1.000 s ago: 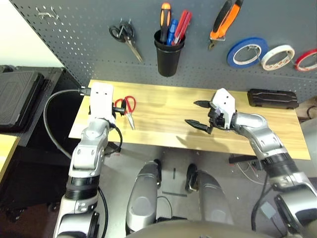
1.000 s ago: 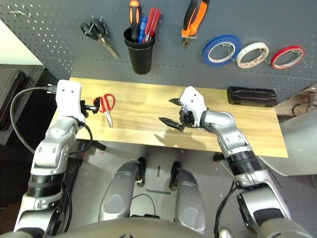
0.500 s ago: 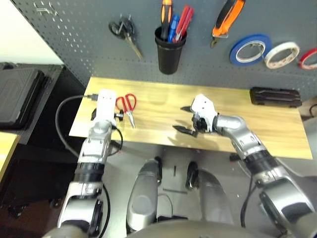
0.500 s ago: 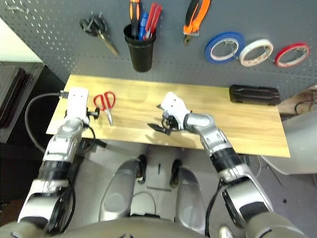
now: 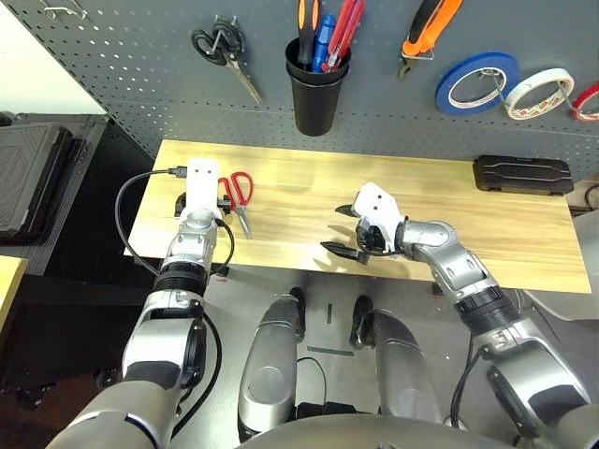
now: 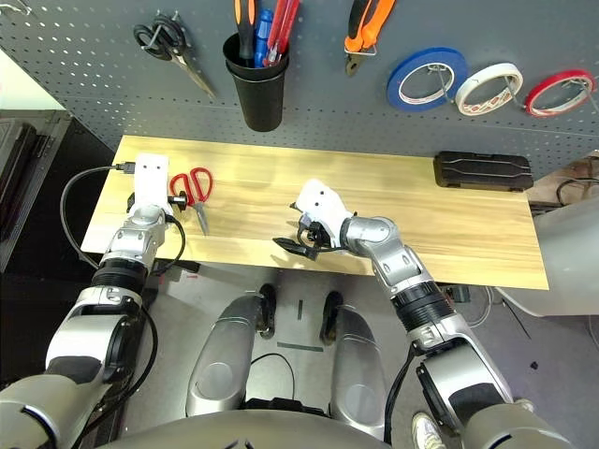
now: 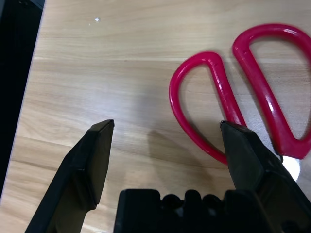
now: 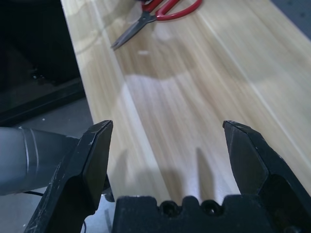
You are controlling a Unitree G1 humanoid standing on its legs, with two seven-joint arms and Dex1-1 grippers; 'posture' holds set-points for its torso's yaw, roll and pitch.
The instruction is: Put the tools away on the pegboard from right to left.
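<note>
The red-handled scissors (image 5: 240, 194) lie flat on the left part of the tabletop, blades toward the front edge. My left gripper (image 5: 225, 200) is open at their handles; in the left wrist view one red loop (image 7: 204, 107) lies between the fingers (image 7: 97, 155). My right gripper (image 5: 343, 230) hovers open and empty over the table's front middle; the scissors (image 8: 163, 8) lie far ahead of it. On the pegboard (image 5: 140, 84) hang the whitish tape roll (image 5: 540, 91) and the orange-and-black pliers (image 5: 426, 28). The orange-black screwdriver (image 5: 306, 19) stands in the black cup (image 5: 314, 94).
A blue tape roll (image 5: 477, 82) and a red tape roll (image 5: 588, 101) hang on the board's right side, black-handled scissors (image 5: 225, 54) on its left. A black case (image 5: 522, 175) lies at the table's back right. A black cable (image 5: 131, 210) loops beside my left wrist.
The camera has shifted. My right gripper has moved left and nearer the table's front edge, still open. My left gripper stays at the scissors' handles.
</note>
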